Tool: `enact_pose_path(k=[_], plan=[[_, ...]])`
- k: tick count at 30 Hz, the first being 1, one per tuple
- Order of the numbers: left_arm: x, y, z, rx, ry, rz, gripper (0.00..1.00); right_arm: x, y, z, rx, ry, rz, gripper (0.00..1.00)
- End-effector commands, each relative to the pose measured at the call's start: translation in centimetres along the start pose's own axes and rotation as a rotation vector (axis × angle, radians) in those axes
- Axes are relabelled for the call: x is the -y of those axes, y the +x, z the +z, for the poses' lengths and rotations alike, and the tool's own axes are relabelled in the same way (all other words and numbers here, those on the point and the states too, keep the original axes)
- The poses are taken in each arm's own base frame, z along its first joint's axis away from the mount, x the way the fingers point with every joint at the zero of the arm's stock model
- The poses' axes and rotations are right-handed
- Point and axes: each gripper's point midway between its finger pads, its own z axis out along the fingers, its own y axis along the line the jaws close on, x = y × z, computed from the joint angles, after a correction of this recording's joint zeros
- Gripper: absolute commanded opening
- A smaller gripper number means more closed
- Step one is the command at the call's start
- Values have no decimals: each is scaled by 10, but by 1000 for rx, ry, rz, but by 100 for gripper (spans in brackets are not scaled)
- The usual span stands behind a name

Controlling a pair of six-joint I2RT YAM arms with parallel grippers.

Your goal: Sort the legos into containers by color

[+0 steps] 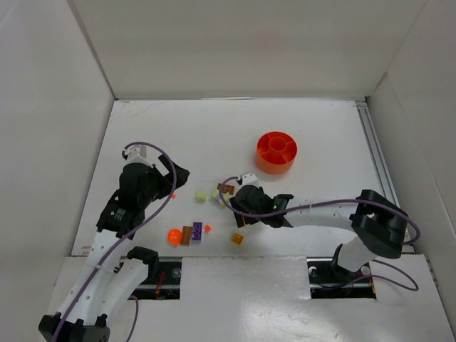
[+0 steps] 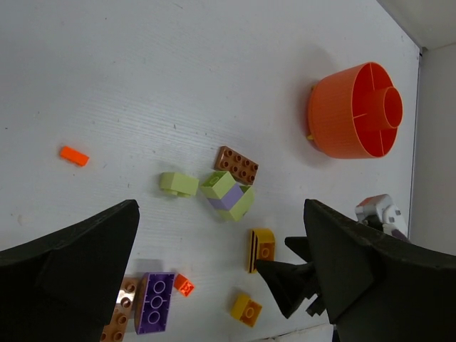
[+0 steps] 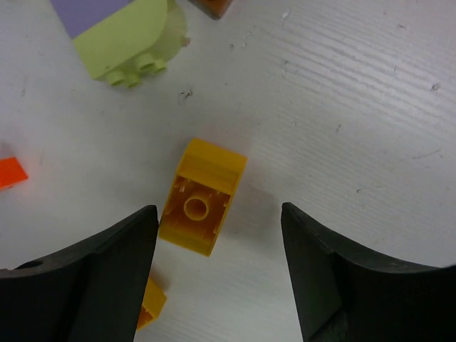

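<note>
**Colleague:** What is in front of you, from the big things down?

**Operator:** First the white worktop [image 1: 285, 121]. A little right of its centre, toward the back, stands the orange dish [image 1: 276, 152], well apart from the loose legos, which lie near the middle. I see none inside the dish. My left tool [image 1: 178, 182] hangs over the left side with its jaws fully spread, and it holds nothing. My right tool [image 3: 217, 214] is low over the worktop. Its jaws stand on both sides of one yellow brick [image 3: 203, 206] with a gap on each side, so it pinches nothing yet.

**Colleague:** What can go wrong from here?

**Operator:** I think this brick lies on its side and is a little turned against the jaws. If I press them together like this, it may twist or jump out. A smaller yellow brick [image 3: 151, 303] sits just beside one finger, and the finger may push it away. The green and purple brick [image 3: 121, 35] is also near.

**Colleague:** Which camera helps you most?

**Operator:** The top view gives me both arms and the dish, but there the right tool covers the yellow brick. The right wrist view alone shows the two gaps. The left wrist view shows the dish from the side, with its hub and dividers. It also shows tiny pieces such as the orange chip [image 2: 74, 154].
</note>
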Motion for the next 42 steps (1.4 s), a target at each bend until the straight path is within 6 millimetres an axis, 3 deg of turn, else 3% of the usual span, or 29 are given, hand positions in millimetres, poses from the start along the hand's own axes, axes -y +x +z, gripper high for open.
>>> enact_pose_path(k=[1,6,10,14,17,20,23,24,25,27,28,31,32,33,34,35,36,37,39,41,42], plan=[[6,-3,1,19,27,-5,100,-9,-10,10,29,14,73,74],[6,-3,1,19,27,-5,100,-18,-10,21,13,1,71,63],[7,-2,1,13,34,-5,100,-17,-7,24,3,7,78,39],[7,-2,1,13,34,-5,100,-16,-16,12,40,-6,91,24],[8,-4,1,20,40,-5,100,-14,-28,-1,85,-22,57,21],[13,0,2,-4,66,8,100,-17,-65,-22,205,-44,-33,20],[19,1,8,-14,98,19,100,-2,-104,-40,311,-55,-138,19],[21,1,9,-20,105,19,100,-2,-126,-47,372,-77,-154,17],[17,5,14,-33,93,29,100,21,-145,-50,412,-50,-194,17],[22,9,19,-56,126,30,100,24,-174,-58,488,-129,-240,16],[20,10,24,-66,117,40,100,46,-195,-60,538,-105,-308,16],[26,11,30,-78,143,50,100,46,-227,-70,622,-209,-449,16],[25,12,34,-85,137,49,100,60,-237,-65,630,-181,-532,16],[26,13,37,-88,150,50,100,63,-253,-70,662,-170,-569,16],[30,12,37,-85,167,62,100,61,-259,-70,676,-199,-620,16],[29,13,41,-88,164,62,100,78,-268,-67,679,-156,-626,17],[34,12,42,-88,185,63,100,83,-279,-63,687,-160,-663,17],[36,16,44,-104,197,77,100,78,-279,-62,697,-232,-700,17],[34,17,50,-112,190,88,100,91,-283,-48,691,-286,-736,19],[40,20,51,-119,202,109,100,87,-287,-48,710,-362,-771,20],[45,19,50,-118,214,114,100,94,-285,-43,702,-369,-773,21]])
